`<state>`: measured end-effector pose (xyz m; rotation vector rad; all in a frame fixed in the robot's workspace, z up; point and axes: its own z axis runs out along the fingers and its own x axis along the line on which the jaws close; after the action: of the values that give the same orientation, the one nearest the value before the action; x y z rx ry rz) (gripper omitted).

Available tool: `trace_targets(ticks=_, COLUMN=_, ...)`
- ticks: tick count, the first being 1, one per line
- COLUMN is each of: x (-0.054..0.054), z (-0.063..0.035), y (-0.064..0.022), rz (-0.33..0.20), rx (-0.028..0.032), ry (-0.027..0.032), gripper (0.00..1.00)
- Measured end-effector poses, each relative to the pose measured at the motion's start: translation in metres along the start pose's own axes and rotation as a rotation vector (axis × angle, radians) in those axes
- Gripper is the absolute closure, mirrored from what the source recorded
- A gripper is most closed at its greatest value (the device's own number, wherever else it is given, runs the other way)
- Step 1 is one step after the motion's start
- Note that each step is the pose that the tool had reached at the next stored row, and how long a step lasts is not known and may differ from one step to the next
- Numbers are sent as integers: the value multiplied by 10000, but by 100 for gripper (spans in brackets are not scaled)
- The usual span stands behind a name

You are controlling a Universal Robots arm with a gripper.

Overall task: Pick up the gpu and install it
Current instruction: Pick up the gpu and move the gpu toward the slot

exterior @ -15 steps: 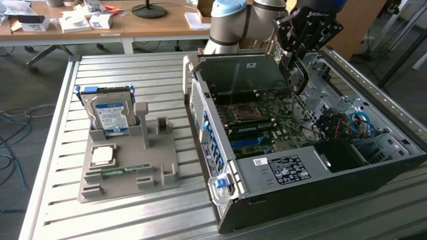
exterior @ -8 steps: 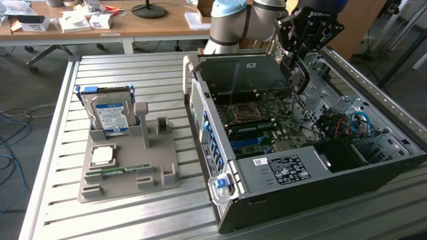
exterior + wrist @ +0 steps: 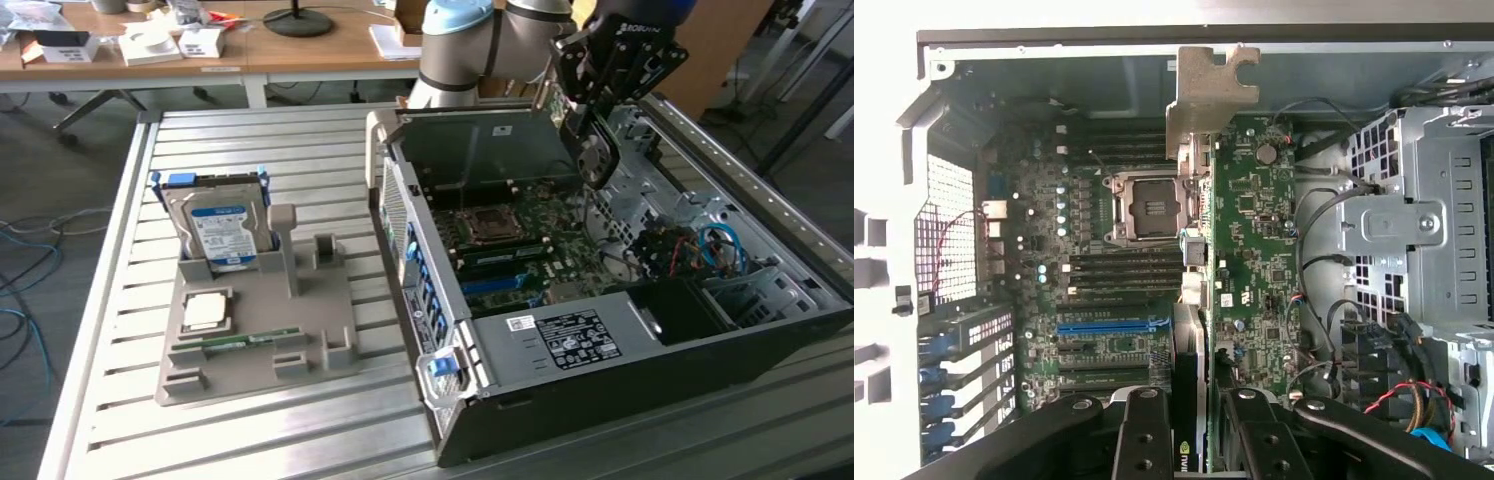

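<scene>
Pickup is done: at upper right in the exterior view, the gripper [image 3: 591, 118] clamps the gpu [image 3: 595, 152] over the open computer case [image 3: 641, 392]; seating remains.

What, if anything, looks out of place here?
Nothing looks spilled or broken. The one odd sight is the gpu: it hangs edge-on in the tool above the motherboard in the open case, not seated in any slot.

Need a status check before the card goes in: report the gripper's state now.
The gripper: closed, holding the graphics card over the open computer case.
</scene>
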<state>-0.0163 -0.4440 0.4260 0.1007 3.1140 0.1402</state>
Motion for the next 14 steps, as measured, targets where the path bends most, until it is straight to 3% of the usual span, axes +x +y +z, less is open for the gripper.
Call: trace_targets(ticks=14, x=-94, z=5, y=6, rz=-94, rx=-3, ry=9, gripper=74)
